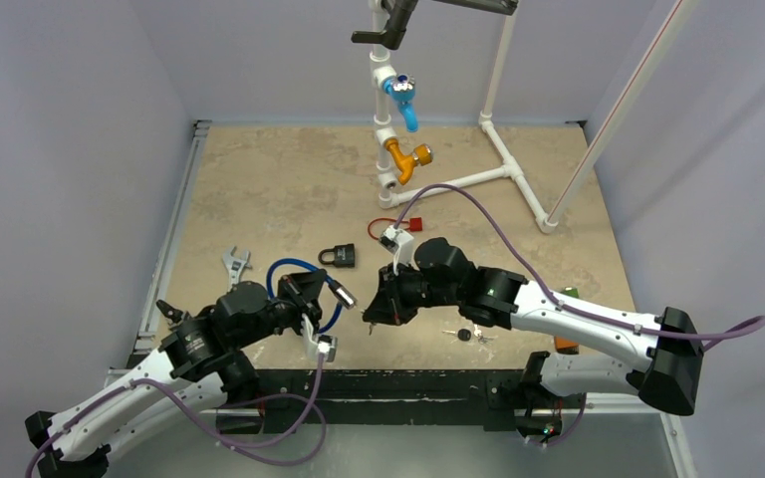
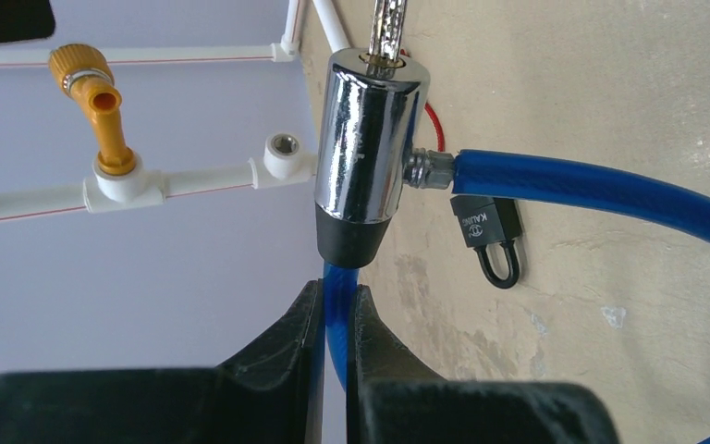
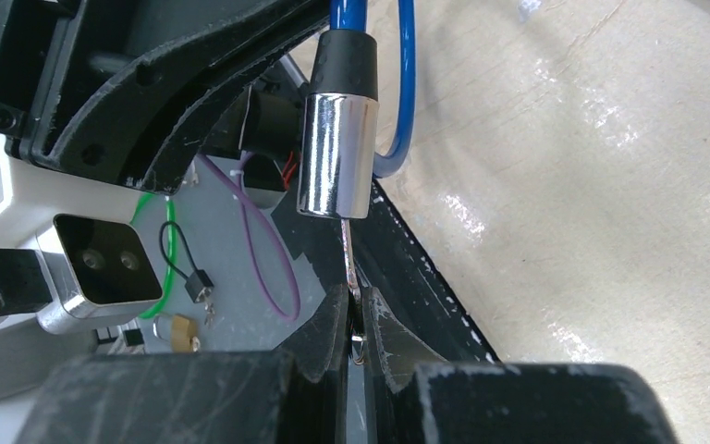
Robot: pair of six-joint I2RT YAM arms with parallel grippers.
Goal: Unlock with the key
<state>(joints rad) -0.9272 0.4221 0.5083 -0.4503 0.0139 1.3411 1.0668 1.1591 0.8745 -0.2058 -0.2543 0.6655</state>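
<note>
With both arms reaching in from the near edge, the left gripper [image 2: 337,294] has its fingers clamped on the blue cable [image 2: 592,185], right below the chrome lock [image 2: 365,148]. And look at the other end of that lock: the key [image 3: 348,254] runs straight into it, blade lined up with the barrel! The right gripper [image 3: 353,307] has its fingers pinched together on the key's head, sitting at 3 o'clock from the lock in the overhead view, gripper facing gripper. Loose keys [image 1: 468,334] lie on the table [image 1: 289,189] at 4 o'clock from the right gripper. Moving out, a black padlock [image 1: 339,256] lies flat at 12 o'clock from the lock, close by but apart. A wrench [image 1: 234,264] rests at 10 o'clock from the left gripper. Further on, a red tag [image 1: 408,224] sits at 2 o'clock from the padlock. At the far edge stands the pipe frame [image 1: 513,169], with a yellow tap [image 1: 408,159] and a blue tap [image 1: 403,100] above it.
</note>
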